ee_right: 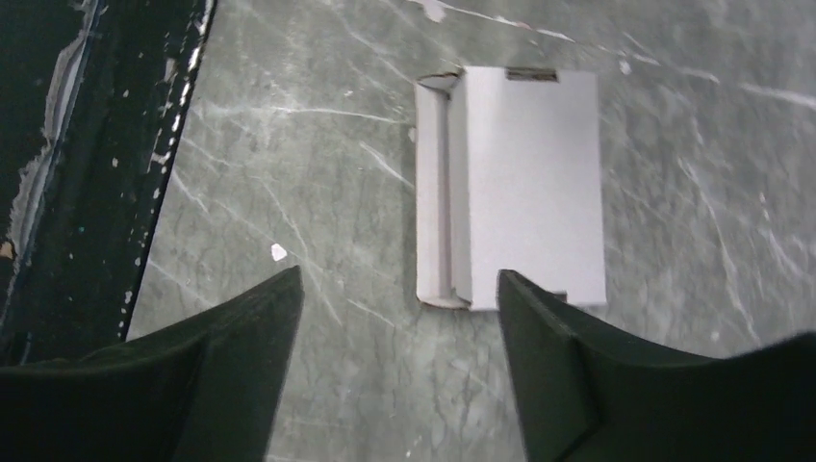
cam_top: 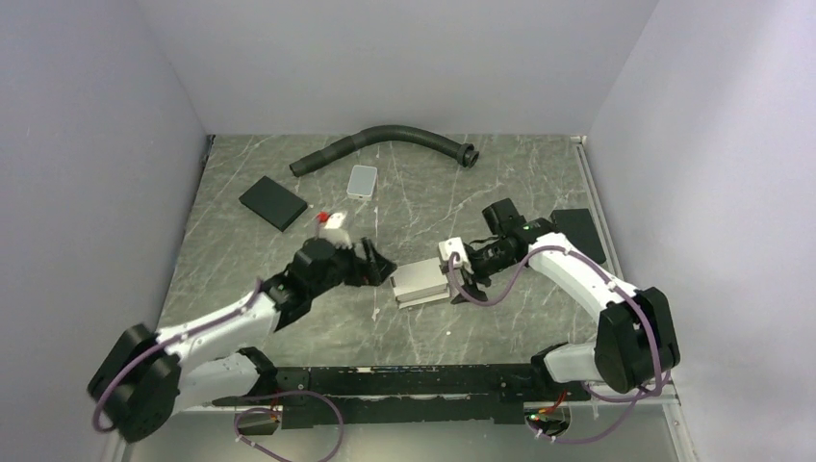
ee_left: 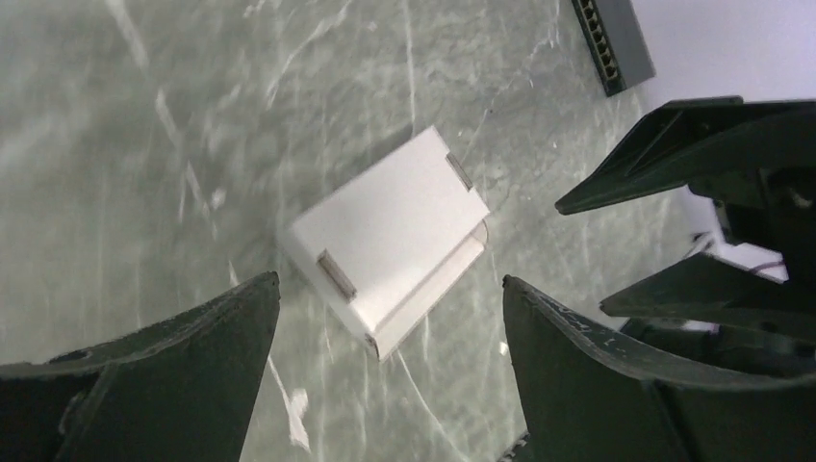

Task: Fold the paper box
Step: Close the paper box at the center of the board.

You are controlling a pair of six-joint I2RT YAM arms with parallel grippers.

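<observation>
left fingers (ee_left: 173,375) stand spread wide and empty, just left of the paper box (ee_left: 385,231); right fingers (ee_right: 241,366) gape likewise, holding nothing, just right of it. the box lies flat as a slim carton, one long side flap seemingly untucked. steady one end and press that flap in gently, without crushing the card. beyond the box on the grey marbled surface (cam_top: 433,202) lie a grey tile (cam_top: 363,180), black pad (cam_top: 273,202) and hose (cam_top: 385,140); pale walls surround.

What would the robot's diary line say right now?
box: slim carton, flat on table | left jaws: open, empty | right jaws: open, empty
</observation>
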